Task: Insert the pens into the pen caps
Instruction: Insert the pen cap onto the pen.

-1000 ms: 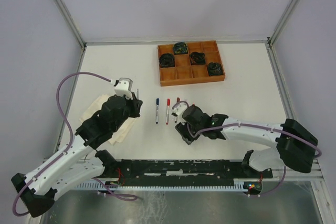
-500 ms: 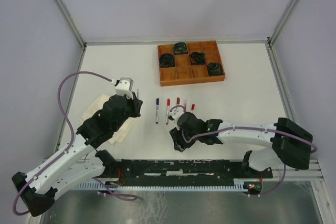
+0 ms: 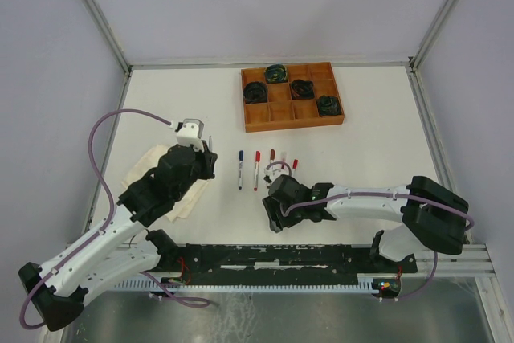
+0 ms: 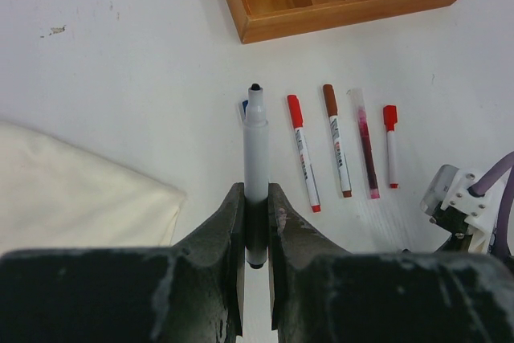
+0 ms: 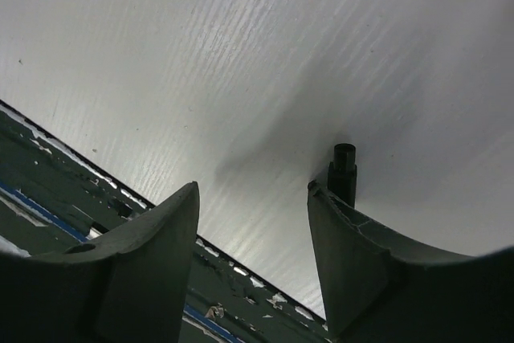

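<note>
Left jaws: clamped on an uncapped pen (image 4: pixel 255 150).
Right jaws: wide apart, empty.
Risk: a skewed closing knocks the black cap (image 5: pixel 344 168) away.

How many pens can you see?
6. One black-tipped pen sits in the left gripper. Five lie in a row on the table: blue pen, red pen, brown pen, pink pen, shorter red pen. Others may be hidden.

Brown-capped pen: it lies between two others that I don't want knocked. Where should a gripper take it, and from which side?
Probably take the brown-capped pen mid-barrel from straight above, fingers dropping into the gaps either side. It lies flat, parallel to the red-capped pen and the pink pen, so a sideways approach would likely strike them.
</note>
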`<state>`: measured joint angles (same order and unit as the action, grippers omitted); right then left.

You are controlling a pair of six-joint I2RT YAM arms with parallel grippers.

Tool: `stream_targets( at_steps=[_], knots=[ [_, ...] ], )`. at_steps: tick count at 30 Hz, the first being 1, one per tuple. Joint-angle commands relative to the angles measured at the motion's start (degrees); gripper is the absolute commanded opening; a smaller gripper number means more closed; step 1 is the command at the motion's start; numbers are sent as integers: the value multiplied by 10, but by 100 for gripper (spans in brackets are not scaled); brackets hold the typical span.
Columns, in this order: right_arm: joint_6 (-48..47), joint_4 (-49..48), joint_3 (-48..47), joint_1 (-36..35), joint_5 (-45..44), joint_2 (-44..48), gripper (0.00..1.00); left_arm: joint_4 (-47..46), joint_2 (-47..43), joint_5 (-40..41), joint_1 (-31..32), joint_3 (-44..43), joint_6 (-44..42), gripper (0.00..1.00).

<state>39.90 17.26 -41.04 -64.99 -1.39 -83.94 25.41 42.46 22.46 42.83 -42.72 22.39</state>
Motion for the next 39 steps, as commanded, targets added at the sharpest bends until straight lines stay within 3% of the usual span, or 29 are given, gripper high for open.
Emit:
stream_targets(
  at_steps=[1,12,19,39],
  knots=[
    [17,49,-11,-2,-49,3,65,-14,2,14,-1,-8,-7,3],
    [18,90,-19,-2,-77,5,67,-15,7,11,-1,-8,-8,3],
    [20,88,-9,-2,-44,29,66,-15,9,9,0,-9,-8,3],
    [5,128,-37,-2,-118,-22,71,-17,12,3,0,-9,-9,3]
  ],
)
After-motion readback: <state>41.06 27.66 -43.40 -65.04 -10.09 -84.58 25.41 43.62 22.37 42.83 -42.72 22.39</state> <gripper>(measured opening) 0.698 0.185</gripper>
